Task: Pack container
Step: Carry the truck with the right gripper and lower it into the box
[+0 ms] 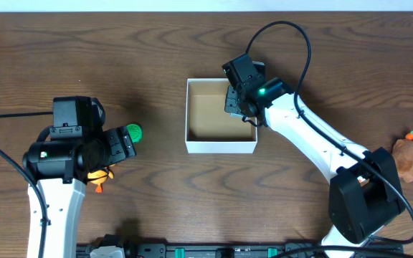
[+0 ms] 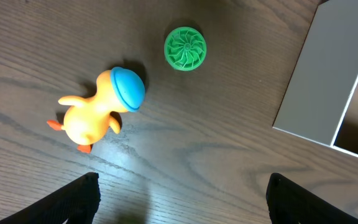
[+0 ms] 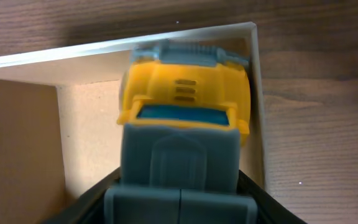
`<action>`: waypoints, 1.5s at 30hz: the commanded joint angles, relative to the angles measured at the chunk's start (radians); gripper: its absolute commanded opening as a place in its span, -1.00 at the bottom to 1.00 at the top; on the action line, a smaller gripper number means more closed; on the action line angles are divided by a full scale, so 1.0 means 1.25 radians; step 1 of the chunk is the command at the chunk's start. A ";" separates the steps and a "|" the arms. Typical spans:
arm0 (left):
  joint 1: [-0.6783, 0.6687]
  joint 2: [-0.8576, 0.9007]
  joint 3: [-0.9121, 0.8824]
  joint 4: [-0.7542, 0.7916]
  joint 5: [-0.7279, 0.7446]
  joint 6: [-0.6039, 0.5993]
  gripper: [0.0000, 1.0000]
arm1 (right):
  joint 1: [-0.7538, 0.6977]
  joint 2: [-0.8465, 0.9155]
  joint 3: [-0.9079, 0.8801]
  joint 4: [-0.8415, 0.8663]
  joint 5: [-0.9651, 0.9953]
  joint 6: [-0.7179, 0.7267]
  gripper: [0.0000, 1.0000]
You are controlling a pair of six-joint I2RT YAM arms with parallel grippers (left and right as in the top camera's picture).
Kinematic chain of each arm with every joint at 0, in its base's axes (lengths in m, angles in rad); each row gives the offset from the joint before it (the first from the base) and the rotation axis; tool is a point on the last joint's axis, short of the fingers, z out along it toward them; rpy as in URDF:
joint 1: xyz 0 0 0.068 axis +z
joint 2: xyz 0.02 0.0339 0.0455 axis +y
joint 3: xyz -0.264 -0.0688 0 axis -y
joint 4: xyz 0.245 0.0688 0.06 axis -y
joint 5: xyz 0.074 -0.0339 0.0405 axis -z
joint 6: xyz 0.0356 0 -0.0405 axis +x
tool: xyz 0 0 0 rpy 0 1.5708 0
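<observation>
Now: yellow truck held at the container's corner

The container (image 1: 221,147), a square open-top box with white walls and a tan inside, sits near the middle of the wooden table (image 1: 156,57). The right gripper (image 1: 236,97) is over its back right corner. In the right wrist view its two dark fingers (image 3: 92,199) are clamped on the grey end of a yellow and grey toy truck (image 3: 185,93). The truck's yellow cab points into the corner where two white walls (image 3: 73,53) meet. Whether the truck touches the floor of the box cannot be told.

The left gripper (image 1: 124,143) is to the left of the container, well apart from it. Its jaws are spread wide with nothing between them, and bare wood shows below them in the left wrist view. Just ahead of it lies an orange-yellow toy duck (image 2: 92,115) wearing a blue cap (image 2: 129,89), tipped on its side. A green ribbed disc (image 2: 185,48) lies near the duck's head, apart from it. From overhead the duck is mostly hidden under the left arm.

At the table's far right edge rests a brown soft toy (image 1: 409,158) with a small orange bit at its top
</observation>
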 commanded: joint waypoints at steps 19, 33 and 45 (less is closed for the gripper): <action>0.004 -0.001 0.015 0.000 -0.004 0.002 0.71 | -0.033 -0.070 0.114 -0.098 0.000 -0.130 0.31; 0.004 -0.001 0.015 0.001 -0.004 0.002 0.71 | -0.179 -0.174 0.166 -0.322 -0.365 -0.599 -0.97; 0.004 -0.001 0.015 -0.002 -0.004 0.002 0.71 | -0.021 0.024 0.166 -0.173 -0.252 -0.645 -0.98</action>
